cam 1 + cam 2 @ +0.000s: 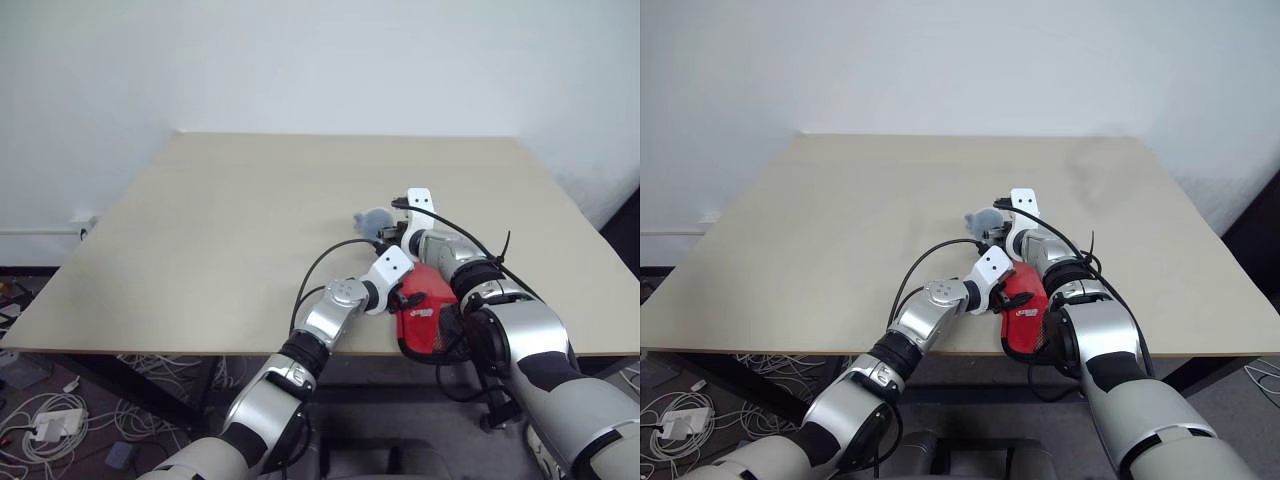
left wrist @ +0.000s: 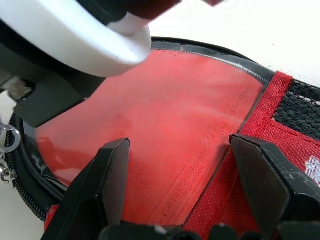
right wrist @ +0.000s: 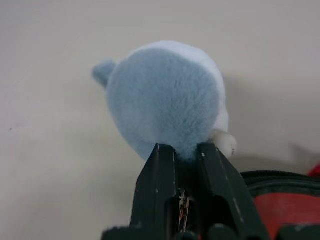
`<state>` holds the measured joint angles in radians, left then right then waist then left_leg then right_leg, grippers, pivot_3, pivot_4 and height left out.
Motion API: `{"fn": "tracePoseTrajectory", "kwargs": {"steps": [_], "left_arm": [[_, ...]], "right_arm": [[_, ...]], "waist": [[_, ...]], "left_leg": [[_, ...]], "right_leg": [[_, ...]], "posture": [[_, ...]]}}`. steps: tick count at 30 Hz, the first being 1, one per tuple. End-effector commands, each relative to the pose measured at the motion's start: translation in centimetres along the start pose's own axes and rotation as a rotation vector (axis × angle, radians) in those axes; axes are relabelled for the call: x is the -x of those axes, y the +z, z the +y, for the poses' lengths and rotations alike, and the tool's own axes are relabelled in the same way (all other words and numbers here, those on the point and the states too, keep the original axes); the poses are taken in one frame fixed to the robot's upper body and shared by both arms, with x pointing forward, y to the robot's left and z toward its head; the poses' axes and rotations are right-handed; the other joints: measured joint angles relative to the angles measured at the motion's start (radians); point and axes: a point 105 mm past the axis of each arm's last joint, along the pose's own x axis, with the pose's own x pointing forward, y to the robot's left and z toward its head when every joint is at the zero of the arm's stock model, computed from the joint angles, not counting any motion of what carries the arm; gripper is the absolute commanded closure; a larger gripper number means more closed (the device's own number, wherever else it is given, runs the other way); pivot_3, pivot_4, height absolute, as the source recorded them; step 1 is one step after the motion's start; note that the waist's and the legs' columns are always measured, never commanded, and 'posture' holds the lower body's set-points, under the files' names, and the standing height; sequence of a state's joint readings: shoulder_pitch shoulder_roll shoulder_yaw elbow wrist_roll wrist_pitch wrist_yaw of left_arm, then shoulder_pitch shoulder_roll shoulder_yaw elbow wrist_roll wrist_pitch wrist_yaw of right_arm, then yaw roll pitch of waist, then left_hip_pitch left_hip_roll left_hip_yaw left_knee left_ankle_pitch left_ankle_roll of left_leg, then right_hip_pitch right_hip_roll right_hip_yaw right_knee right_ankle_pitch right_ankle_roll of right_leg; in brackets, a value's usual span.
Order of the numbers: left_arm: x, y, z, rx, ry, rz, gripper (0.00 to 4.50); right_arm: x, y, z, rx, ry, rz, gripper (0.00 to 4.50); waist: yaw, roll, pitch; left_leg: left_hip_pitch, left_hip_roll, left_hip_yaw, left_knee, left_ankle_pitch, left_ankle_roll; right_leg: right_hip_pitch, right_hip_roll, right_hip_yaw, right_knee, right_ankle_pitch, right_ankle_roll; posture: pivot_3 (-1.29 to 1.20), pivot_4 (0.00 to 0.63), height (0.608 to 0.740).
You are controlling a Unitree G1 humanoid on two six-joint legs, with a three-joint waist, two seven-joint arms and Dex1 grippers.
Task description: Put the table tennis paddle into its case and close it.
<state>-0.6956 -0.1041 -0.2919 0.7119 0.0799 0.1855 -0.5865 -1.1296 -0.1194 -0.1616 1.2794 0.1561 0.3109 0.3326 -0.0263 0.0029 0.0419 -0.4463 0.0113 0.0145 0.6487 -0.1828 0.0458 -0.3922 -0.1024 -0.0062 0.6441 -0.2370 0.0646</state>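
Paddle (image 2: 150, 135) lies inside the red case (image 1: 425, 320) at the table's (image 1: 200, 250) near edge, zip unclosed. Left gripper (image 2: 175, 185): jaws spread over the case; right gripper (image 3: 182, 165): jaws clenched on a grey plush toy (image 3: 167, 95). Risk: the toy slips free, or the unpinned case drags off the edge.

I get even, soft room light on the table (image 1: 200, 240), no glare, faint shadows under the arms, head views sharp, the paddle's (image 2: 150, 130) rubber face glossy with pale sheen, blue plush toy (image 3: 167, 100) slightly soft, near fingers blurred
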Motion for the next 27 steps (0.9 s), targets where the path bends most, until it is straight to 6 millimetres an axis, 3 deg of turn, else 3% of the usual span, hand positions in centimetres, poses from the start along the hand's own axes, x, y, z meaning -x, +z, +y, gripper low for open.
{"fn": "tracePoseTrajectory", "kwargs": {"steps": [1,6,19,27], "left_arm": [[0.1,-0.7,0.2,0.004,0.014,0.044,1.11],[0.2,-1.6,0.5,0.053,0.044,0.088,1.11],[1.7,-2.3,1.6,0.129,0.091,0.1,1.11],[2.8,-2.5,2.4,0.165,0.134,0.098,1.11]], "right_arm": [[0.6,4.7,-0.3,-0.049,-0.058,-0.175,4.48],[0.8,4.7,-1.6,-0.228,-0.13,-0.224,4.48],[2.1,2.7,-6.4,-0.291,-0.34,-0.277,4.49],[2.7,4.1,-7.2,-0.445,-0.402,-0.355,4.49]], "waist": [[0.0,0.0,0.0],[0.0,0.0,0.0],[0.0,0.0,0.0],[0.006,0.001,0.0]], "left_leg": [[0.0,0.0,0.0,0.0,0.0,0.0],[0.0,0.0,0.0,0.0,0.0,0.0],[0.0,0.0,0.0,0.0,0.0,0.0],[0.001,-0.001,-0.001,0.001,0.0,0.001]], "right_leg": [[0.0,0.0,0.0,0.0,0.0,0.0],[0.001,0.0,0.0,0.0,0.0,0.0],[0.001,0.0,0.0,0.0,0.0,0.0],[0.002,-0.001,0.0,-0.001,0.0,0.0]], "posture": [[0.0,0.0,0.716],[0.0,0.0,0.716],[0.0,0.0,0.716],[0.0,0.0,0.716]]}}
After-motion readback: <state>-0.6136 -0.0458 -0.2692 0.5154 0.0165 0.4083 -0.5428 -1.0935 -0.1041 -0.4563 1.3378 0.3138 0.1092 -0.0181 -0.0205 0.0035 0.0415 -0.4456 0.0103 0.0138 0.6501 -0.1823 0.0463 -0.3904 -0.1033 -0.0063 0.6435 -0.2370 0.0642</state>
